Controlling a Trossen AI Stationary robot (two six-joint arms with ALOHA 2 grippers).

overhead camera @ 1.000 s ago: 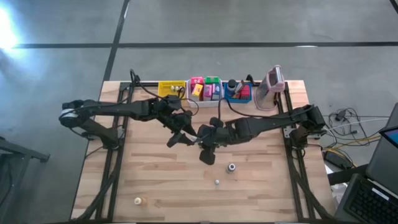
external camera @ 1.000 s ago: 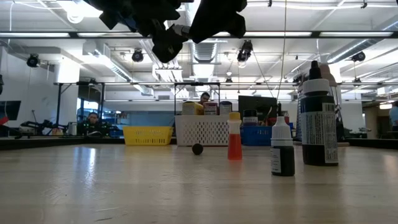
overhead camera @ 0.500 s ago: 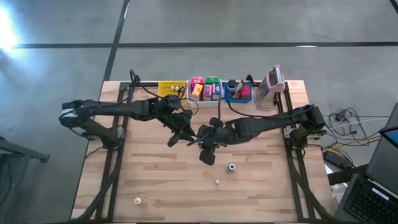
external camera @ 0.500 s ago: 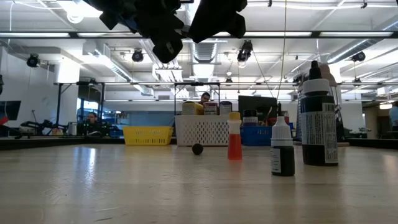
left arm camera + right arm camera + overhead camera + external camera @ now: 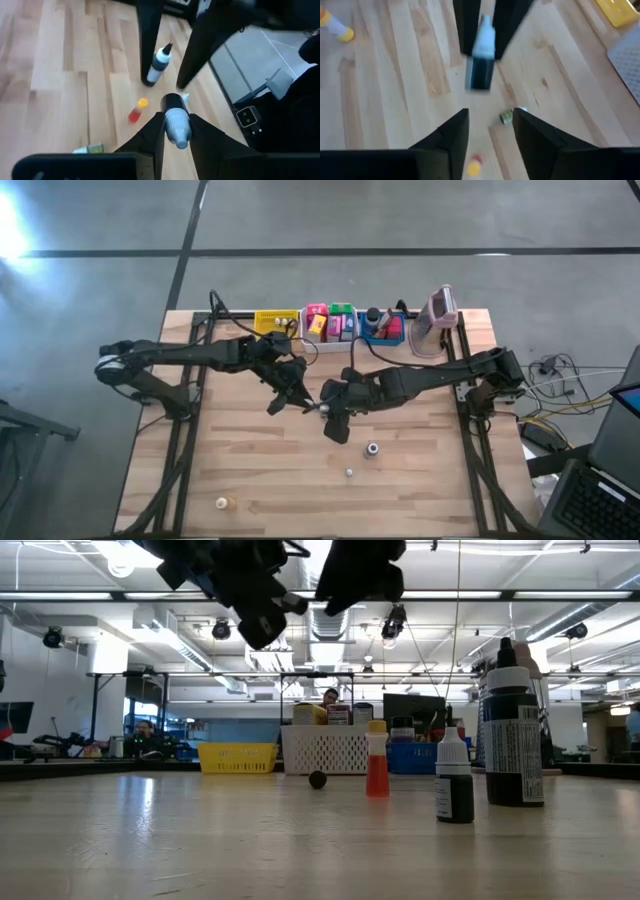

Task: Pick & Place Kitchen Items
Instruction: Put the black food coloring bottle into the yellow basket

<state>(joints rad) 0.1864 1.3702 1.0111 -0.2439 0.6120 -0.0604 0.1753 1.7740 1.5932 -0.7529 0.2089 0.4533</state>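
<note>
A small dark bottle with a white cap (image 5: 176, 125) is held above the middle of the desk (image 5: 250, 470), clamped between the fingers of the left tool (image 5: 283, 398). The right tool (image 5: 335, 420), just beside it, is seen with its fingers parted and nothing between them. A handover between the arms is judged to be in progress. The bottle could be dropped if the grip is loosened, and the loose bottles (image 5: 372, 449) below could be knocked over.
</note>
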